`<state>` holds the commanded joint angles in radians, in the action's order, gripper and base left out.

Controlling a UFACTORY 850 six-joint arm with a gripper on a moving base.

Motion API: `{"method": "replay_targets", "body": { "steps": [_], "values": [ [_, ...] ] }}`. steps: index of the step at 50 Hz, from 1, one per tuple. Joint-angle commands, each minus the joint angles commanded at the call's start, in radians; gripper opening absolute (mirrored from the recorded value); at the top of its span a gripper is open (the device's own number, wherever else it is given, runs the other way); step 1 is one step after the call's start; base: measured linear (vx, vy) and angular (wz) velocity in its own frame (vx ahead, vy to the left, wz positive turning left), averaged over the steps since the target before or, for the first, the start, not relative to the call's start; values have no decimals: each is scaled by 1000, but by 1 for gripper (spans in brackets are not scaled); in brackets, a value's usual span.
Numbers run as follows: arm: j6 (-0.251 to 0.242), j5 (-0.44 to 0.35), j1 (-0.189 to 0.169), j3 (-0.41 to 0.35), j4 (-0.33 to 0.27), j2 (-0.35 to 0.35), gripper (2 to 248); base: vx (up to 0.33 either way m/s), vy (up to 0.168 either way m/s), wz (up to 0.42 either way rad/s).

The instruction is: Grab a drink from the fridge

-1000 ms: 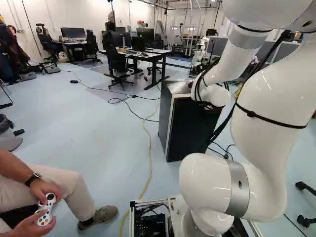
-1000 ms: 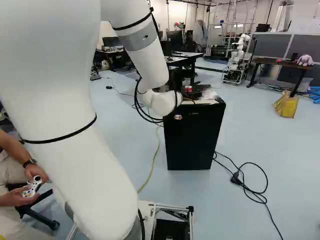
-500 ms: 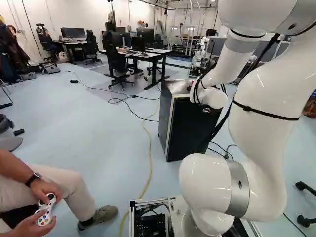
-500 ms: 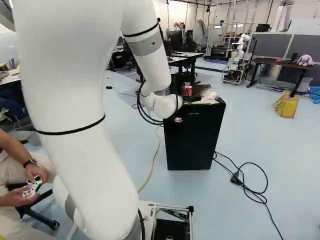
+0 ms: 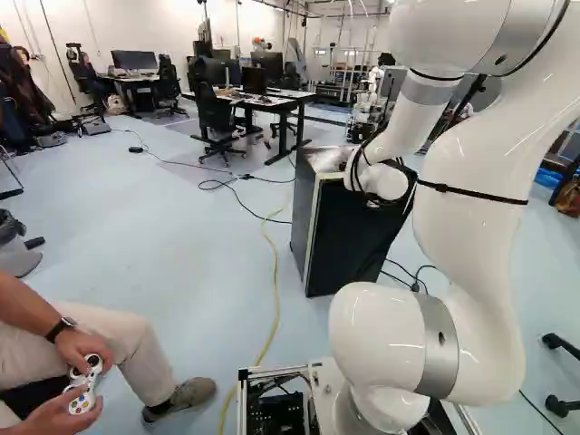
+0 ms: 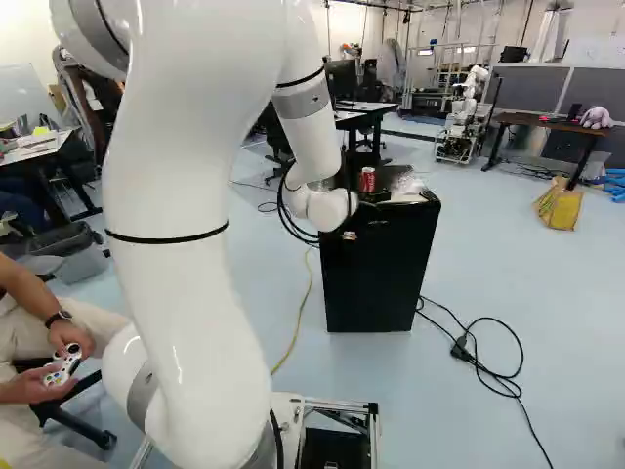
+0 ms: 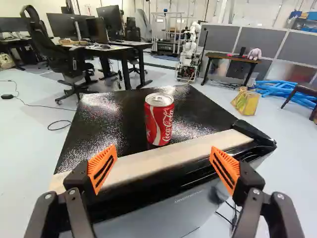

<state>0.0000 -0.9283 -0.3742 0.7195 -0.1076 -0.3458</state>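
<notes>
At twelve o'clock from wide-open, empty gripper (image 7: 163, 150), red can (image 7: 159, 120) is standing, possibly toppling if gripper is drifting toward three

This looks like a robotics lab, part office: a white robot arm (image 6: 186, 303), another robot (image 7: 189, 49) beyond, desks (image 7: 130, 43) bearing monitors (image 7: 110, 20), swivel chairs (image 7: 42, 37), grey partitions (image 7: 257, 42) and cables (image 5: 275, 272) trailing across the floor (image 5: 163, 245).

"Coca-Cola" on red can (image 7: 159, 121), lettering too small to read on fridge (image 7: 163, 213)
</notes>
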Motion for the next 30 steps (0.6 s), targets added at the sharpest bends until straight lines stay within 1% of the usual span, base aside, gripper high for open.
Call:
{"method": "replay_targets", "body": {
  "steps": [13, 30],
  "values": [
    [0, -31, 9, 48, 0, -64, 247, 0, 0, 0],
    [0, -63, 20, 110, 0, -116, 247, 0, 0, 0]
  ]
}}
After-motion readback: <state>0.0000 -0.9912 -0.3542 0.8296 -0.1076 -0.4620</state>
